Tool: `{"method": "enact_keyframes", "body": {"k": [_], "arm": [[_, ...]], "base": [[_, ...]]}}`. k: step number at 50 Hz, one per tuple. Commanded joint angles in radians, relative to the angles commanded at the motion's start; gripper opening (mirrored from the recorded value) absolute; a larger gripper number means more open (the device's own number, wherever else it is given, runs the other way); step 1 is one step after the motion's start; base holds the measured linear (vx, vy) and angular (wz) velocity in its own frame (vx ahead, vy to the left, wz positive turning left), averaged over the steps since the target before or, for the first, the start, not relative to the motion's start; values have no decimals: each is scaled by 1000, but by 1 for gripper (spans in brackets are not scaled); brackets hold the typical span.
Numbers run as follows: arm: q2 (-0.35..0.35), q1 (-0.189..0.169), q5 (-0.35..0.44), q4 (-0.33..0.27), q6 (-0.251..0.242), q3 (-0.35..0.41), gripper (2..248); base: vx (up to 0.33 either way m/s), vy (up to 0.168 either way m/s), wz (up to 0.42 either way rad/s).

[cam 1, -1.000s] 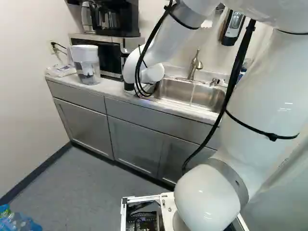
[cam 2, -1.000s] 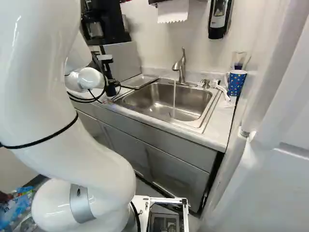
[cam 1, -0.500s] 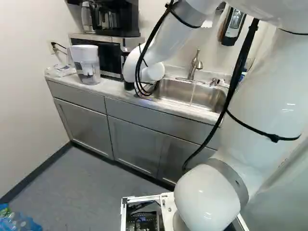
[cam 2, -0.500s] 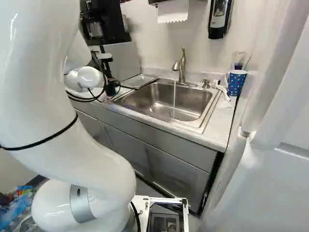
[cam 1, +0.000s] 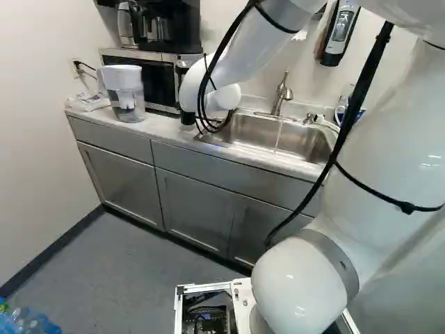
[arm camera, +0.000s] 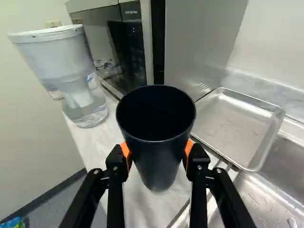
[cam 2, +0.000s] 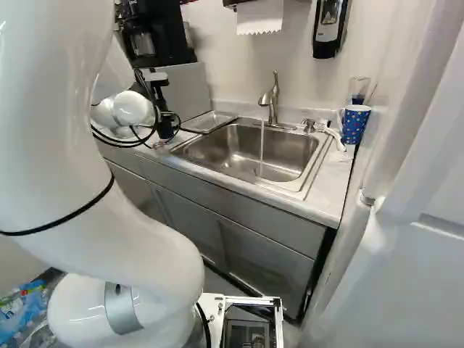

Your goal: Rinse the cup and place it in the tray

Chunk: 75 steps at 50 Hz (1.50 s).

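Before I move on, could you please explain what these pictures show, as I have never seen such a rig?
The machine is one white robot arm on a moving base. Two pictures look ahead from the base, one from behind the arm to its left, one to its right. The third comes from the wrist and looks along the black pincer, which holds a dark cup between two orange-padded fingers. On the counter are a water filter pitcher, a microwave, a metal tray beside the sink, and a blue dotted mug. Water runs from the faucet.
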Motion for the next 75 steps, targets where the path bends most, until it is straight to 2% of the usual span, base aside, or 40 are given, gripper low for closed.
{"method": "enact_keyframes", "body": {"k": [41, 75], "arm": [[64, -42, -53, 0, 0, -28, 124], [111, -102, -92, 0, 0, -22, 124]], "base": [[0, 0, 0], [0, 0, 0]]}}
